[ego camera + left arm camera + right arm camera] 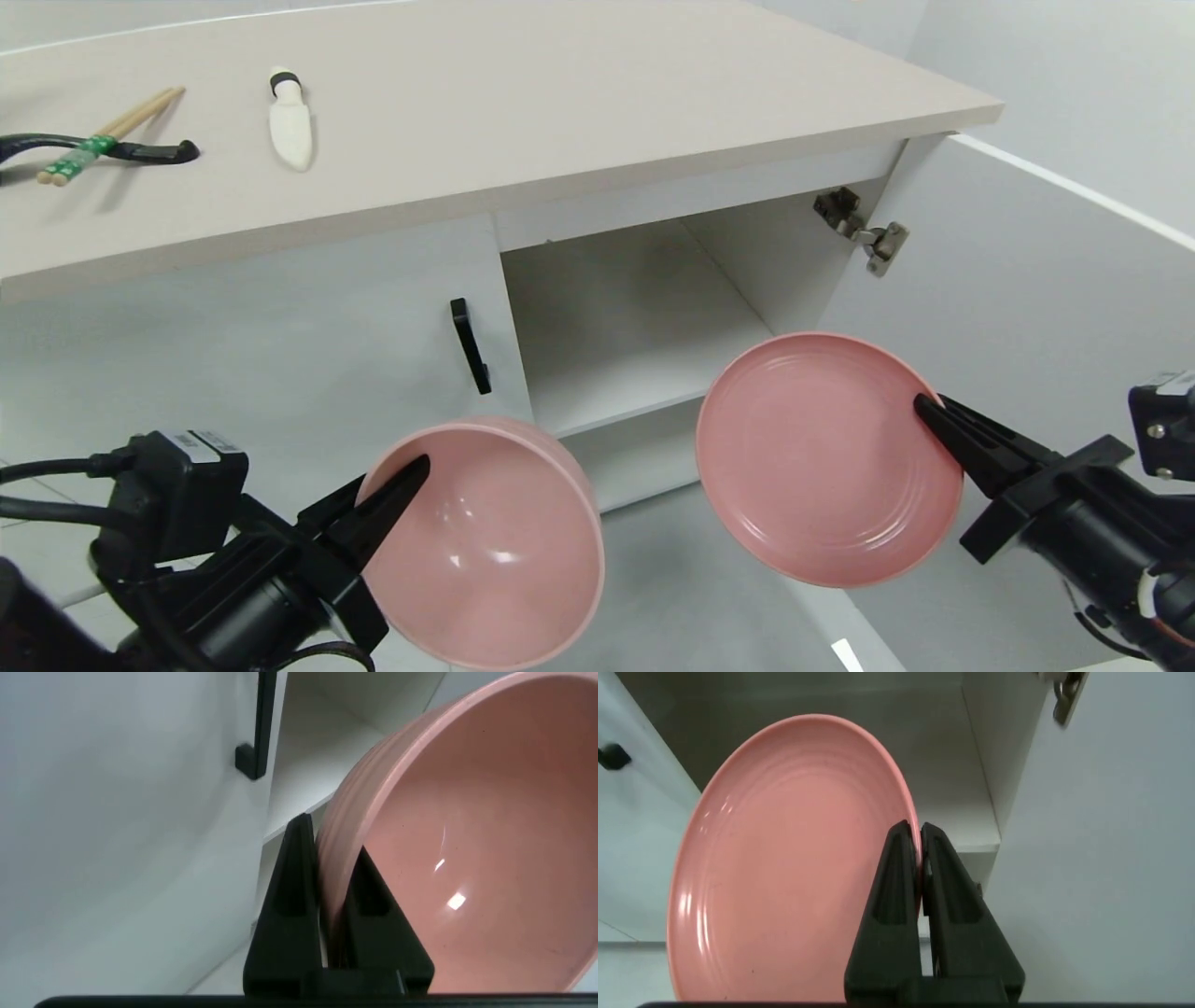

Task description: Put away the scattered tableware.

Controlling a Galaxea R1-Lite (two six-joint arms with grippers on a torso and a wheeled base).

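Gripping the pink bowl (pixel 495 560) by its rim with the left end effector (pixel 415 471), in front of the closed door of the cabinet (pixel 616 308), near the black handle (pixel 470 343). Gripping the pink plate (pixel 822 467) by its rim with the right end effector (pixel 920 403), in front of the cabinet's open compartment. Showing in each wrist view both fingers clamping opposite faces of the rim; showing in the head view the inner finger and part of the outer one. Displaying in the head view, on the tabletop (pixel 513 103) above the cabinet, chopsticks (pixel 107 137) crossing a black utensil (pixel 154 152), and a white utensil (pixel 290 117) near them.
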